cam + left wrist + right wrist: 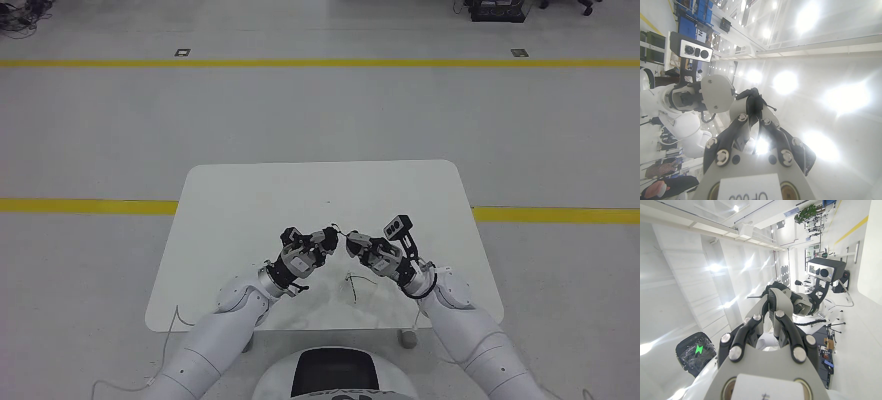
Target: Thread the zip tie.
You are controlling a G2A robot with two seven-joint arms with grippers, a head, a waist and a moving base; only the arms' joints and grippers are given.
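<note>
In the top view, both arms met over the middle of the white, rounded-corner worktop (250, 200), well back from its front edge. The left hand (326, 240) and the right hand (354, 242) faced each other with their tips almost touching. The thin black plastic zip tie (344, 236) bridged the small gap between them, held up off the worktop. A fine dark curve lay just below the hands; whether it was slack strap or shadow I could not tell.

In the left wrist view, the left hand (753, 98) was closed on the zip tie (774, 109). A short stub ending in a small square head poked out beside the fingertips, and the strap ran back between the fingers. A white label (749, 187) on the hand's base bore dark print, cut off by the frame edge.

In the right wrist view, the right hand (769, 292) was clamped on the zip tie (753, 297), with a thin end jutting past its fingertips. A black box (696, 351) showed a green lightning-bolt symbol and no readable words.

The step appeared to be feeding the thin end into the head. To do it well, the head's slot should be turned square to the tip. The free stubs should be kept short so they stay stiff, and the approach made in small, straight moves.
</note>
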